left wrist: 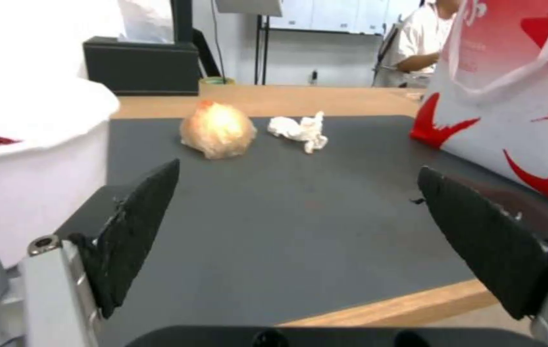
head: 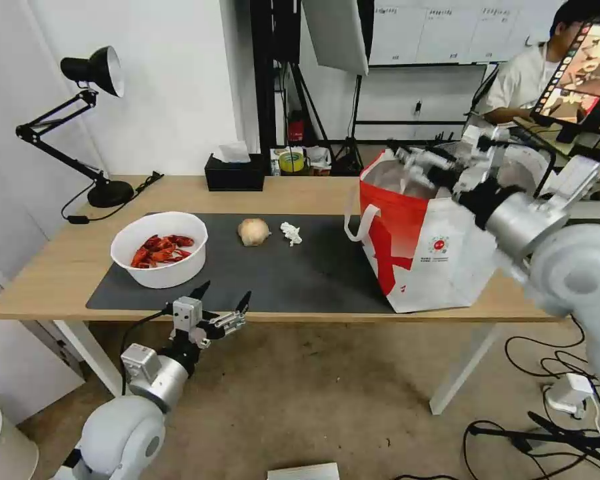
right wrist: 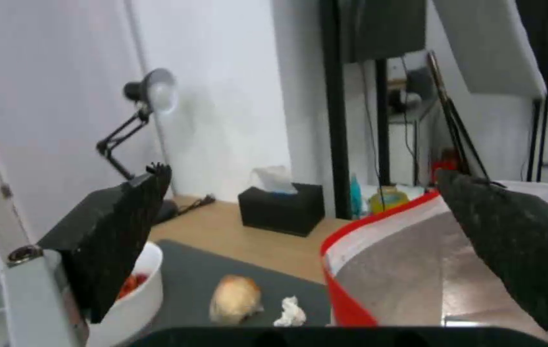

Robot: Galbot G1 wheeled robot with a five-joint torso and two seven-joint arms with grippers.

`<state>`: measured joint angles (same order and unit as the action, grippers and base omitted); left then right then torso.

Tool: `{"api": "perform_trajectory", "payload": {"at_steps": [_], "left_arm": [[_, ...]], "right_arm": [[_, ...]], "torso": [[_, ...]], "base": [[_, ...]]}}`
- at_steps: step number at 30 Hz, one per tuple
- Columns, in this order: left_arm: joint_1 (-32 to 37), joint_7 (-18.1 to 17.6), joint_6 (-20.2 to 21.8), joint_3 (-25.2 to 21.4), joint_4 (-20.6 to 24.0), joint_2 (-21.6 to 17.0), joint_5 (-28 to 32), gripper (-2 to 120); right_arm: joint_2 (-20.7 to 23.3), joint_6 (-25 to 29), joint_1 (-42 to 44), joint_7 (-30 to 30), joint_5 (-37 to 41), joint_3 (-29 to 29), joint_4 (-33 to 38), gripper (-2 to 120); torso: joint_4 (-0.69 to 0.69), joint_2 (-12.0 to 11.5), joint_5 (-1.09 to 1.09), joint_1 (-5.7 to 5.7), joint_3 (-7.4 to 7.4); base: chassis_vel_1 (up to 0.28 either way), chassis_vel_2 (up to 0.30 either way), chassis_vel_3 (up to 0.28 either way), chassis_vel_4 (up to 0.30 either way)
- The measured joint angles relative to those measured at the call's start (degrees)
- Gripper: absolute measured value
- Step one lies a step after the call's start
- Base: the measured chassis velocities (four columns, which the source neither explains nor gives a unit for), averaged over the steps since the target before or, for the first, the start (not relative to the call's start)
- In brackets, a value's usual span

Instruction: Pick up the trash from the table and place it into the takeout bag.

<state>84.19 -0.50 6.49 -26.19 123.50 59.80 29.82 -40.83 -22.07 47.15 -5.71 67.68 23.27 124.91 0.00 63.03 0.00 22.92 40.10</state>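
Trash on long light-wood bench [head: 280,193], all of it on large dark grey rectangular mat [head: 313,273]: white round bowl of red crayfish shells [head: 163,273] at robot's left end, fist-sized beige ball [head: 253,231] mid-mat, small crumpled white tissue [head: 291,233] just beside it, not touching. Large white and red insulated takeout bag [head: 440,267] upright at right end, silver-lined mouth gaping, probably so that items can be dropped straight in. Left tool [head: 225,293]: hangs low at bench's near edge, near the bowl, fingers spread wide, grips nothing; looks along the mat toward ball and tissue, likely lined up for a reach. Right tool [head: 420,167]: hovers above the bag's mouth, likewise spread apart and empty, apparently placed for a release. Black tissue box [head: 235,175] at far edge, no part of the trash.
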Motion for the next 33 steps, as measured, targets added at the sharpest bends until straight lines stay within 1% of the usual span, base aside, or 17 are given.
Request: {"api": "perform_trajectory", "payload": {"at_steps": [3,4,7,8,9,11,12,13,14,15,24,26,30,32,33], "left_arm": [[0.3,0.0,0.0,-0.4,0.1,0.0,0.0,100],[1.1,0.0,0.0,-1.3,0.3,0.1,0.0,100],[1.9,0.0,0.0,-1.8,0.4,0.4,-0.2,100],[2.6,0.1,-0.2,-2.2,0.4,0.8,-1.0,100],[2.6,0.1,-0.2,-2.2,0.4,0.8,-1.0,100],[3.1,0.2,-0.8,-2.6,0.4,1.2,-2.1,100],[3.4,0.3,-1.6,-2.8,0.4,1.5,-3.3,100],[3.4,0.3,-1.6,-2.8,0.4,1.5,-3.3,100],[3.6,0.4,-2.5,-3.0,0.2,1.8,-4.2,100],[3.9,0.4,-3.2,-3.3,-0.1,2.0,-5.0,100],[5.5,0.4,-5.1,-5.0,-1.0,2.4,-6.5,100],[6.8,0.4,-6.6,-5.9,-1.6,2.5,-6.9,100],[7.1,0.4,-7.0,-6.1,-1.9,2.6,-7.1,100],[7.3,0.4,-7.4,-6.1,-2.5,2.9,-7.4,100],[7.3,0.4,-7.4,-6.1,-2.6,3.0,-7.5,100]], "right_arm": [[0.6,1.2,1.1,1.8,-2.2,0.0,0.4,100],[1.5,2.9,3.0,4.1,-5.0,0.2,1.3,100],[1.9,4.0,4.6,4.9,-6.4,0.2,2.0,100],[2.3,5.2,7.3,6.2,-8.5,0.3,2.8,100],[2.3,5.2,7.3,6.2,-8.5,0.3,2.8,100],[2.4,6.1,10.2,7.4,-10.6,0.5,3.6,100],[2.2,6.6,13.0,8.4,-13.2,0.6,4.4,100],[2.2,6.6,13.0,8.4,-13.2,0.6,4.4,100],[1.8,7.1,14.7,8.8,-15.0,0.5,5.0,100],[1.1,7.4,16.7,8.9,-16.6,0.0,5.5,100],[-1.7,9.0,22.2,7.5,-21.3,-1.4,6.3,100],[-3.6,12.0,26.6,6.5,-25.8,-2.0,6.0,100],[-4.7,14.0,28.2,5.7,-27.6,-2.4,5.5,100],[-6.9,16.9,31.1,4.5,-29.6,-2.8,4.5,100],[-7.3,17.4,31.6,4.3,-29.9,-2.8,4.3,100]], "torso": [[0.0,0.0,0.0,0.0,0.0],[0.0,0.0,-0.01,0.0,0.0],[0.01,0.0,-0.01,0.0,0.0],[0.01,0.0,-0.01,0.0,0.0],[0.01,0.0,-0.01,0.0,0.0],[0.01,0.0,-0.01,0.0,0.0],[0.0,0.0,0.0,0.0,0.0],[0.0,0.0,0.0,0.0,0.0],[0.0,0.0,0.0,-0.01,-0.01],[0.0,0.0,-0.01,0.0,0.0],[0.01,0.0,-0.01,0.0,0.0],[0.0,0.0,-0.01,0.0,0.0],[0.01,0.0,-0.01,0.0,0.0],[0.0,0.0,-0.01,0.0,0.0],[0.0,0.0,-0.01,0.0,0.0]], "base": [[0.0,0.0,0.0,0.0],[0.0,0.0,0.0,0.0],[0.0,0.0,0.0,0.0],[0.0,0.0,0.0,0.0],[0.0,0.0,0.0,0.0],[0.0,0.0,0.0,0.0],[0.0,0.0,0.0,0.0],[0.0,0.0,0.0,0.0],[0.0,0.0,0.0,0.0],[0.0,0.0,0.0,0.0],[0.0,0.0,0.0,0.0],[0.0,0.0,0.0,0.0],[0.0,0.0,0.0,0.0],[0.0,0.0,0.0,0.0],[0.0,0.0,0.0,0.0]]}}
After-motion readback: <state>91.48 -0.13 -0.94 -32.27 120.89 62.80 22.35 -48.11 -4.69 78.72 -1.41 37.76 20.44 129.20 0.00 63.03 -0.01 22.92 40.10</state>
